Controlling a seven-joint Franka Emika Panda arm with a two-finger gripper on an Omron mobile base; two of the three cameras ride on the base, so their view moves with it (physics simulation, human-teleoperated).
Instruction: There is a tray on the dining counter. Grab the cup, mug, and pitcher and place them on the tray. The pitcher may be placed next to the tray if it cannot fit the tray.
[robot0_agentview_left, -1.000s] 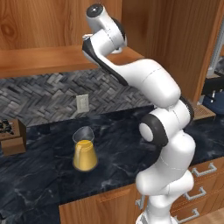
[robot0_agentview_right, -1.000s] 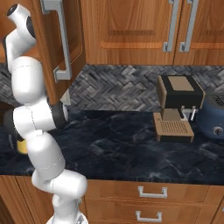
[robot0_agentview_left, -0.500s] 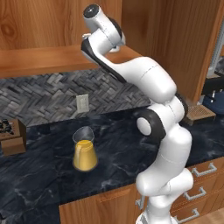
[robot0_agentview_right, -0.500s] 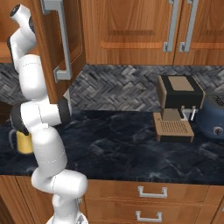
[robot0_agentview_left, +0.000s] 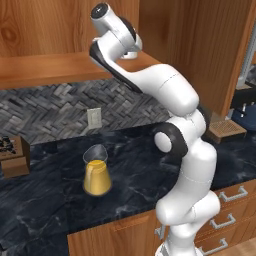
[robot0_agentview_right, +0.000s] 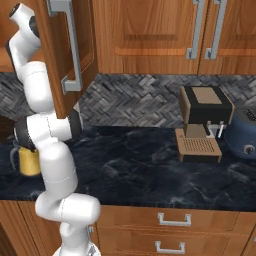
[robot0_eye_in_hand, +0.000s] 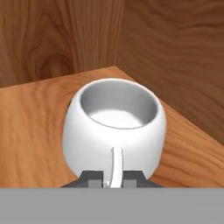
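The white mug (robot0_eye_in_hand: 114, 127) stands on a wooden cabinet shelf (robot0_eye_in_hand: 35, 131), close to the back corner, with its thin handle turned toward me. My gripper (robot0_eye_in_hand: 113, 178) is shut on that handle, and the dark fingertips (robot0_eye_in_hand: 92, 177) press it from both sides. In the left base view the arm reaches up to the shelf (robot0_agentview_left: 45, 70) above the black wall counter. The glass pitcher (robot0_agentview_left: 96, 172) with yellow-orange liquid stands on that counter below; in the right base view the pitcher (robot0_agentview_right: 29, 161) is partly behind the arm.
An open cabinet door (robot0_agentview_right: 67, 50) hangs beside the arm. On the counter to the right are a coffee machine (robot0_agentview_right: 202, 122) and a blue appliance (robot0_agentview_right: 245, 132). A wooden box (robot0_agentview_left: 12, 155) stands at the far left, and a wall outlet (robot0_agentview_left: 94, 117) is behind the pitcher.
The arm's upper links have shifted a little toward the shelf, and the jaws have closed on the mug's handle. The pitcher has not moved.
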